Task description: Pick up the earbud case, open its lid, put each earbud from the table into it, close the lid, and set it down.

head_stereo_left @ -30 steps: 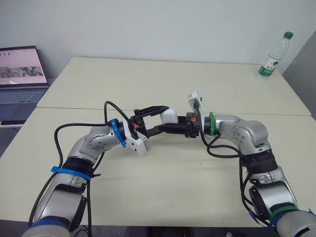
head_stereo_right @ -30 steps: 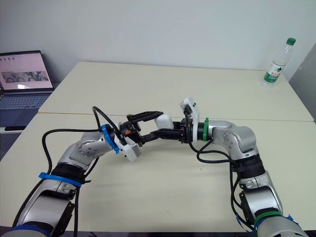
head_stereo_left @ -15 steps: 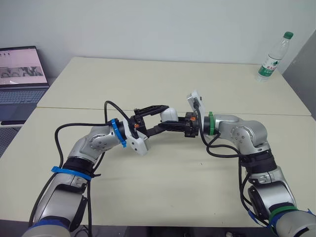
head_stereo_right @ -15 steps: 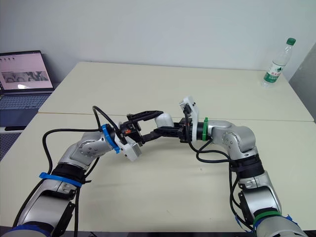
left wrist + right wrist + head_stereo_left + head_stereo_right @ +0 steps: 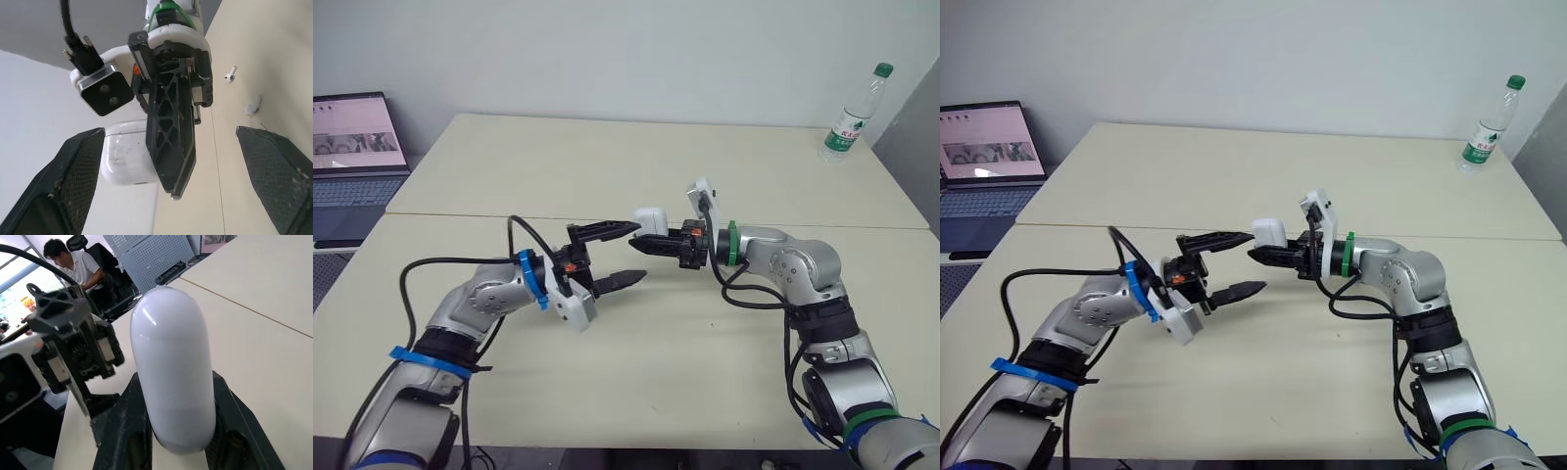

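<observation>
Case [image 5: 649, 219], lid shut, is clamped between the fingers of the right gripper [image 5: 646, 236] and held above the table [image 5: 656, 372], near its middle. The left gripper [image 5: 632, 253] is spread wide, with its upper finger [image 5: 603, 230] just beside the case; contact cannot be told. Two earbuds [image 5: 230, 74] [image 5: 253, 105] are seen lying apart on the table beyond.
</observation>
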Robot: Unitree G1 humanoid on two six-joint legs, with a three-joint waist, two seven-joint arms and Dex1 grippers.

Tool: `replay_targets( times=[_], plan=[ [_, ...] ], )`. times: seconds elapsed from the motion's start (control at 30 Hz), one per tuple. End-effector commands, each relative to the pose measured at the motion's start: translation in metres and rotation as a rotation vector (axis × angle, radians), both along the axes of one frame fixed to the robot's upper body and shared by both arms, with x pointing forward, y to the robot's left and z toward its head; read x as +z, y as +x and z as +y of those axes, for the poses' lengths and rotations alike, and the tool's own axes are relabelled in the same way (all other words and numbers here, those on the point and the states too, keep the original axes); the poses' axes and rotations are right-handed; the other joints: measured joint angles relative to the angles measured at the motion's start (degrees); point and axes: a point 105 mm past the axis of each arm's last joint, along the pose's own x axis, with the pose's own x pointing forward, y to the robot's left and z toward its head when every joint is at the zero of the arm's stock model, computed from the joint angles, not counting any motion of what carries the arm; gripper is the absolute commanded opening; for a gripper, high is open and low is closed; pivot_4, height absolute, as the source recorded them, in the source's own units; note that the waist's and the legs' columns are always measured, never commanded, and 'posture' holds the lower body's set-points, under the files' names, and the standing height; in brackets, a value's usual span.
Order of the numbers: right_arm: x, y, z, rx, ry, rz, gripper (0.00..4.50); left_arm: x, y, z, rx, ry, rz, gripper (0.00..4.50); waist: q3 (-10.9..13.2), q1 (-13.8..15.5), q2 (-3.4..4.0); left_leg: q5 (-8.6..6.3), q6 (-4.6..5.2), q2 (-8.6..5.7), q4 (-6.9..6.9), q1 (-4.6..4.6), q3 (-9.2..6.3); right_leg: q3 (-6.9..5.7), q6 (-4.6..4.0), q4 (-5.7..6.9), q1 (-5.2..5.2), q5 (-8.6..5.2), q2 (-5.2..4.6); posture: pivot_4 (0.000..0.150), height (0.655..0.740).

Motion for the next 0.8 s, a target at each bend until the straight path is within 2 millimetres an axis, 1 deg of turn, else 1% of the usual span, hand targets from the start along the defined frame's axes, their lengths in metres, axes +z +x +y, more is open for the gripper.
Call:
replay_targets(
  times=[0.03,0.07,0.1,0.13,0.2,0.23,0.27,0.33,0.4,0.43,0.47,0.5,0.53,0.6,0.8],
  plan=[
    [-0.005,0.010,-0.010,-0.060,-0.126,-0.173,0.88,0.043,0.008,0.009,0.063,-0.093,0.132,4.50,0.00,0.02,0.00,0.00,0.00,0.00,0.00,0.00,-0.01,0.00,0.00,0.00,0.01,0.00,0.00,0.150,0.7400],
    [-0.011,0.011,-0.012,-0.065,-0.184,-0.224,0.88,0.051,0.015,0.011,0.090,-0.104,0.217,4.50,0.00,0.15,0.00,0.00,0.00,-0.01,0.01,0.00,-0.01,-0.01,0.00,0.00,0.01,0.00,0.00,0.150,0.7400],
    [-0.017,0.012,-0.013,-0.064,-0.238,-0.271,0.88,0.057,0.021,0.012,0.118,-0.105,0.339,4.50,0.00,0.24,-0.01,0.00,0.00,-0.02,0.05,-0.01,-0.07,-0.06,0.00,0.00,0.03,0.00,0.00,0.150,0.7400],
    [-0.021,0.013,-0.014,-0.064,-0.280,-0.310,0.88,0.057,0.023,0.011,0.124,-0.057,0.438,4.50,0.00,0.25,-0.01,0.00,0.00,-0.04,0.08,-0.03,-0.12,-0.11,0.01,-0.01,0.04,0.00,0.02,0.150,0.7400],
    [-0.025,0.014,-0.012,-0.062,-0.304,-0.339,0.88,0.050,0.024,0.010,0.150,0.084,0.601,4.50,0.00,0.02,-0.01,0.00,0.00,-0.04,0.13,-0.04,-0.10,-0.08,0.05,-0.03,0.04,0.01,0.22,0.150,0.7400],
    [-0.025,0.014,-0.011,-0.059,-0.306,-0.347,0.88,0.048,0.025,0.010,0.165,0.128,0.662,4.50,0.01,-0.10,0.00,0.00,0.00,-0.03,0.13,-0.03,-0.06,-0.06,0.06,-0.03,0.03,0.01,0.51,0.150,0.7400],
    [-0.026,0.014,-0.008,-0.057,-0.316,-0.365,0.88,0.045,0.025,0.009,0.171,0.183,0.723,4.50,0.01,-0.10,0.00,0.00,0.00,-0.01,0.12,0.00,0.02,0.01,0.07,-0.02,0.02,0.01,0.60,0.150,0.7400],
    [-0.027,0.012,-0.004,-0.048,-0.331,-0.395,0.88,0.046,0.024,0.003,0.162,0.227,0.824,4.50,0.01,-0.14,0.00,0.00,0.00,0.04,0.11,0.01,0.02,0.02,0.07,-0.03,0.02,0.01,0.69,0.150,0.7400],
    [-0.025,0.010,0.002,-0.035,-0.335,-0.418,0.88,0.044,0.020,-0.002,0.124,0.285,0.896,4.12,0.01,-0.16,0.00,0.01,0.00,0.11,0.11,0.02,0.02,0.05,0.06,-0.03,0.00,0.01,0.82,0.150,0.7400],
    [-0.023,0.009,0.005,-0.029,-0.336,-0.430,0.88,0.040,0.017,-0.002,0.114,0.336,0.931,3.94,0.01,-0.16,0.00,0.01,0.00,0.14,0.11,0.03,0.01,0.05,0.05,-0.02,0.00,0.01,0.86,0.150,0.7400],
    [-0.022,0.009,0.008,-0.027,-0.339,-0.443,0.88,0.035,0.017,-0.001,0.114,0.378,0.950,3.64,0.01,-0.18,0.00,0.01,-0.01,0.15,0.11,0.02,0.00,0.06,0.04,-0.02,-0.02,0.00,0.91,0.150,0.7400],
    [-0.021,0.008,0.010,-0.027,-0.342,-0.451,0.88,0.033,0.017,0.000,0.117,0.403,0.961,3.24,0.01,-0.18,0.01,0.01,-0.01,0.17,0.10,0.05,0.01,0.08,0.01,0.01,-0.03,-0.01,0.95,0.150,0.7400],
    [-0.021,0.008,0.011,-0.023,-0.359,-0.472,0.88,0.031,0.022,-0.001,0.137,0.405,0.957,3.06,0.01,-0.16,0.01,0.01,-0.01,0.16,0.10,0.05,0.01,0.09,0.00,0.01,-0.03,-0.02,0.95,0.150,0.7400],
    [-0.021,0.008,0.012,-0.020,-0.373,-0.491,0.88,0.031,0.028,-0.004,0.154,0.406,0.949,2.53,0.01,-0.03,0.01,0.01,-0.01,0.18,0.10,0.05,-0.04,0.13,-0.02,0.02,-0.03,-0.03,0.95,0.150,0.7400],
    [-0.021,0.002,0.016,-0.003,-0.398,-0.529,0.88,0.027,0.040,-0.012,0.165,0.430,0.945,2.53,0.01,0.00,0.01,0.01,-0.01,0.15,0.18,0.02,0.03,0.14,-0.01,0.02,-0.02,-0.02,0.85,0.150,0.7400]
  ],
)
